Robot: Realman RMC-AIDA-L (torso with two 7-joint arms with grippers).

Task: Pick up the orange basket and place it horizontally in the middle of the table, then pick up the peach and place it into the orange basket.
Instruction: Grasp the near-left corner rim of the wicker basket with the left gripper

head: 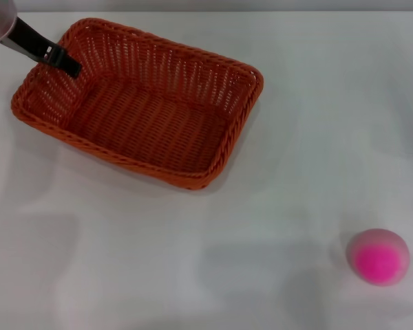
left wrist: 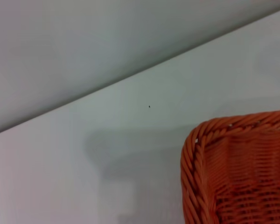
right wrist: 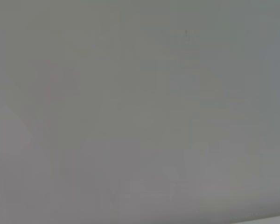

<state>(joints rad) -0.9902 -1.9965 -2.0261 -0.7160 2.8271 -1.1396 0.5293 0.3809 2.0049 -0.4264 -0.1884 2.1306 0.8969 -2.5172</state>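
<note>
The orange basket (head: pixel 141 103) lies on the white table (head: pixel 193 261) in the far left half of the head view, its long side skewed from the table's edge and its inside bare. My left gripper (head: pixel 62 62) reaches in from the far left corner, its dark tip over the basket's far left rim. One rounded corner of the basket (left wrist: pixel 238 168) shows in the left wrist view. The peach (head: pixel 378 256), pale pink with a magenta patch, rests near the front right, far from the basket. The right gripper is out of view.
The table's far edge (head: pixel 206 9) runs just behind the basket. In the left wrist view the table edge (left wrist: pixel 140 74) crosses diagonally beyond the basket's corner. The right wrist view holds only a plain grey surface.
</note>
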